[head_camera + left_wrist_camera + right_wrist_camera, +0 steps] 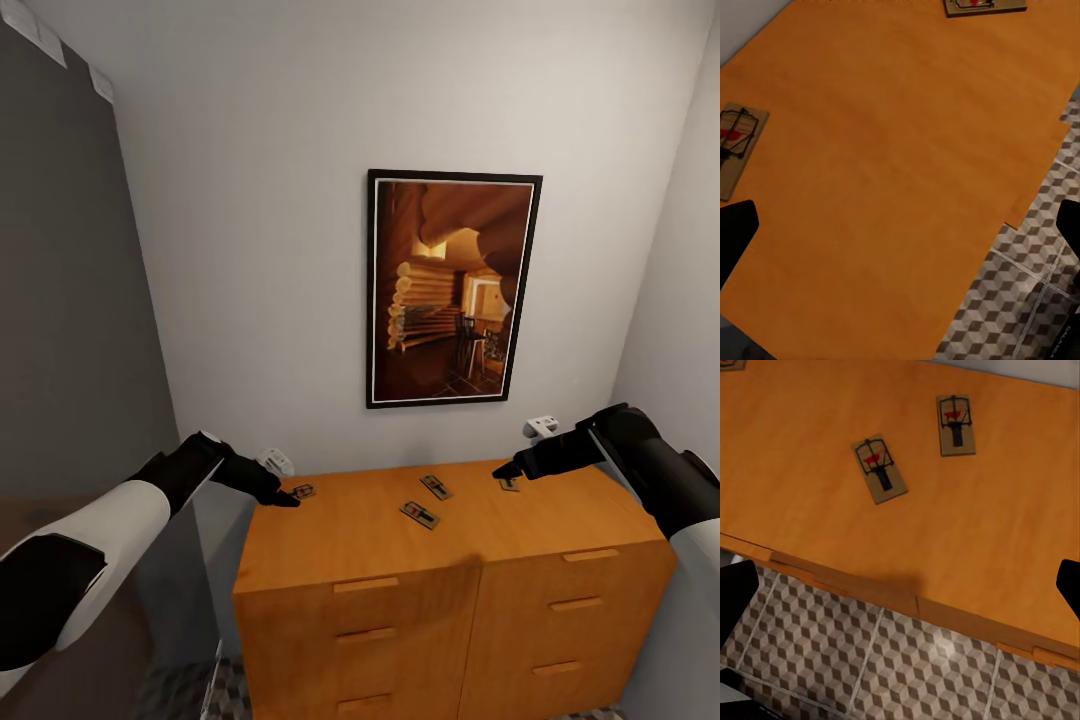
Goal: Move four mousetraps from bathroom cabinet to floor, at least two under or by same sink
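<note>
The tiled floor (832, 645) lies in front of the cabinet (450, 620), low in the head view. On the flat cabinet top lie four mousetraps. Two are in the middle, one (420, 515) nearer the front edge and one (435, 487) just behind it. The left end effector (285, 497) hovers beside the trap (303, 491) at the left edge, its fingers apart. The right end effector (503, 470) hangs over the trap (510, 485) at the right, also with fingers apart. On the wall behind hangs a framed picture (452, 288).
</note>
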